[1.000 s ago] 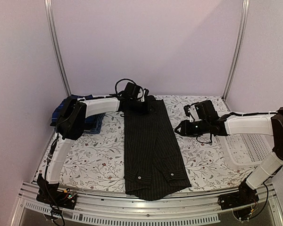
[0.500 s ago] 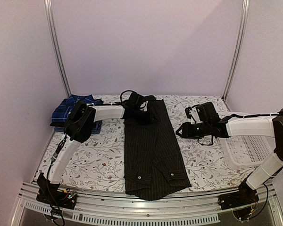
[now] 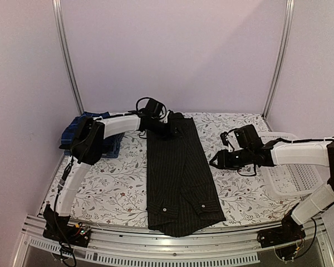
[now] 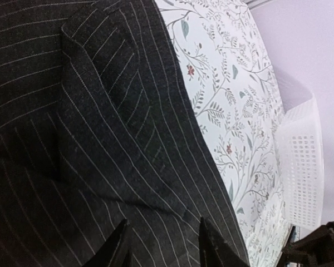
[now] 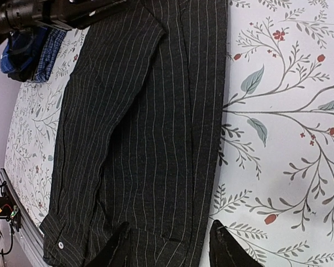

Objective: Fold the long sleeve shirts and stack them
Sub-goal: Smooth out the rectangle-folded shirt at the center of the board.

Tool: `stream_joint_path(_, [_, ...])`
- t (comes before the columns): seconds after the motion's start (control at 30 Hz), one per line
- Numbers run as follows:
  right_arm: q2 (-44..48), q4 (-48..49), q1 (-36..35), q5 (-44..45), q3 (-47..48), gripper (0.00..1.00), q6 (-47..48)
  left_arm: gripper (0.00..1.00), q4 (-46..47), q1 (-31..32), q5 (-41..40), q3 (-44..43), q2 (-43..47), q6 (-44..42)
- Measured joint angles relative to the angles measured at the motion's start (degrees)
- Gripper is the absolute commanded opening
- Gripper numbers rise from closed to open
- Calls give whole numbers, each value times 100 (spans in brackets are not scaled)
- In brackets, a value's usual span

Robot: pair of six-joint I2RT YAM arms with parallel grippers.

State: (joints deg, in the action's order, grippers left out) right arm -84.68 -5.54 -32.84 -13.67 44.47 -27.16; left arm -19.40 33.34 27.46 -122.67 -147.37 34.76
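Here, the black pinstriped shirt (image 3: 178,172) lies as a long strip down mid-table, its hem at the near edge. The left gripper (image 4: 164,247), fingers parted and empty, hovers over its far end. The right gripper (image 5: 170,247), likewise parted and empty, hovers over its right edge. Bare floral tablecloth (image 3: 239,194) separates the shirt from the basket (image 3: 295,178); the plaid shirt (image 3: 69,132) lies far left.

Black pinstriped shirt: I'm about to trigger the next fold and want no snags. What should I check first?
1. Black pinstriped cloth shirt lies flat in one long strip: ok.
2. Left gripper at the collar end, jaws apart, no cloth pinched: ok.
3. Right gripper over the shirt's right edge, jaws apart, empty: ok.
4. Blue plaid shirt sits far left, apart from the black one: ok.
5. White plastic mesh basket free of the right arm above it: cannot tell.
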Motion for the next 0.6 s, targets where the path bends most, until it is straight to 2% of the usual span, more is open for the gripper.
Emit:
stream_joint_path(0.13, [184,-138,-103,-70,-234,46,15,40,79,13,-57,1049,1088,-17])
stream_joint_path(0.37, [509,-352,-857,-61,-522,46,-87,40,704,120,-116,3976,3508,306])
stream_joint_path(0.47, [549,-365,-1425,11,-533,45,-205,39,949,304,-85,5003,3987,476])
stream_joint_path(0.6, [391,-321,-1961,129,-531,44,-376,39,1268,675,-7,6094,4092,748])
